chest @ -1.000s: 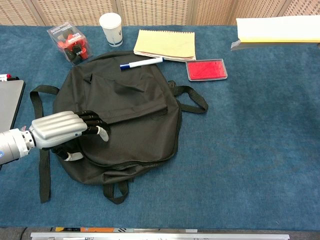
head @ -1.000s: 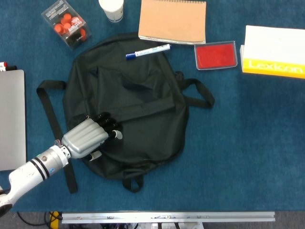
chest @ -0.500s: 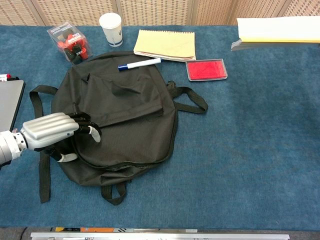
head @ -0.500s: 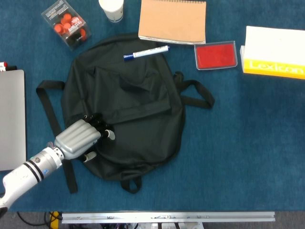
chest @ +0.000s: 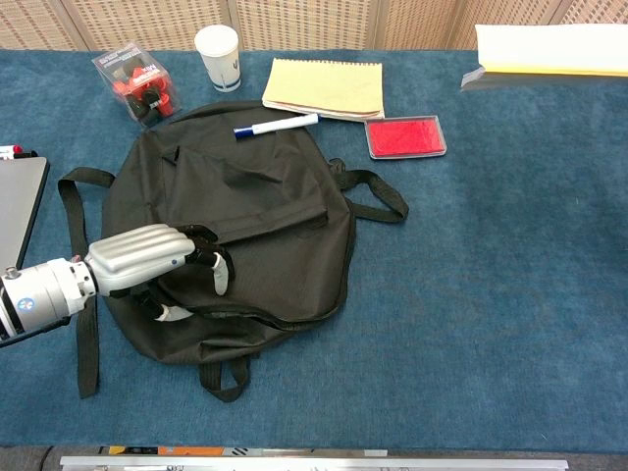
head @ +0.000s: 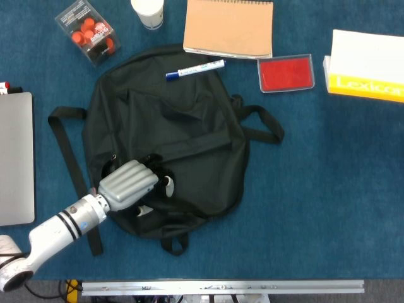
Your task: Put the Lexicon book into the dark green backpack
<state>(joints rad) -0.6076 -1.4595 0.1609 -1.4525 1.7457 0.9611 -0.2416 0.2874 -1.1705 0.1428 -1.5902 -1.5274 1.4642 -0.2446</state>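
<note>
The Lexicon book (head: 367, 83) is held up by the right hand at the far right, well apart from the dark green backpack (head: 170, 132). The left hand (head: 129, 183) is resting on the bag's near left flap, fingers curled on the fabric; whether it is actually gripping is unclear. If cloth slips free, the opening could stay closed.

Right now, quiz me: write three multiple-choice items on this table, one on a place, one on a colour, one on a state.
1. Where does the marker lie?
A. On the backpack's top edge
B. On the laptop
C. Inside the red tray

2. What colour is the shallow tray beside the notebook?
A. Green
B. Red
C. White

3. What is the left hand doing?
A. Holding the Lexicon book
B. Lifting the cup
C. Resting on the backpack, fingers curled into its fabric

Answers: 1 A, the marker crosses the bag's upper rim. 2 B, plainly red in both views. 3 C, the Lexicon book is in the right hand at far right.
</note>
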